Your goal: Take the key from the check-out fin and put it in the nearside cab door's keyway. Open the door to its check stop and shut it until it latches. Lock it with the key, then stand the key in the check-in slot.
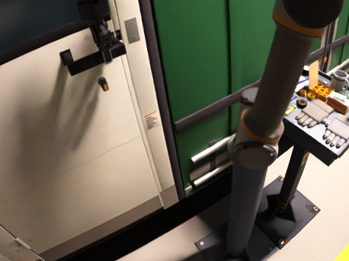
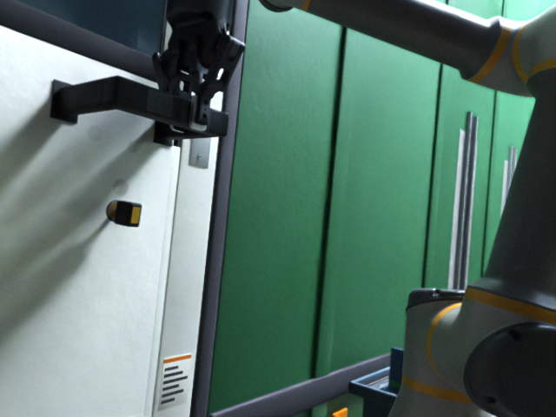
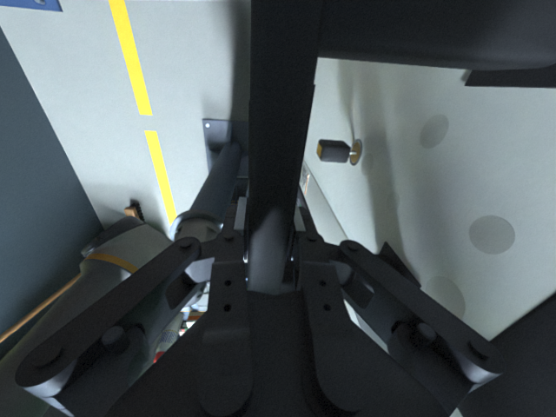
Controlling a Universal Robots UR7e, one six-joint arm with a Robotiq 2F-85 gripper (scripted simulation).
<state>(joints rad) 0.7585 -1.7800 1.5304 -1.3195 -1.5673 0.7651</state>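
The key [image 1: 103, 83] [image 2: 124, 212] [image 3: 334, 151] sticks out of the keyway in the cream cab door [image 1: 72, 142], just below the black door handle [image 1: 91, 60] [image 2: 134, 105]. My gripper [image 1: 108, 50] [image 2: 191, 112] [image 3: 269, 265] comes down from above, and its fingers are closed on the handle's bar near its latch-side end. The wrist camera shows the bar [image 3: 276, 148] running up between the two fingers. The door's latch edge stands close to the dark frame post [image 1: 158, 93].
A tool tray [image 1: 324, 115] on a stand at the right carries work gloves [image 1: 314, 113], an orange block and a mug. My arm's column [image 1: 263, 108] rises from a floor plate beside it. Green panels [image 2: 332, 202] with grab rails flank the door.
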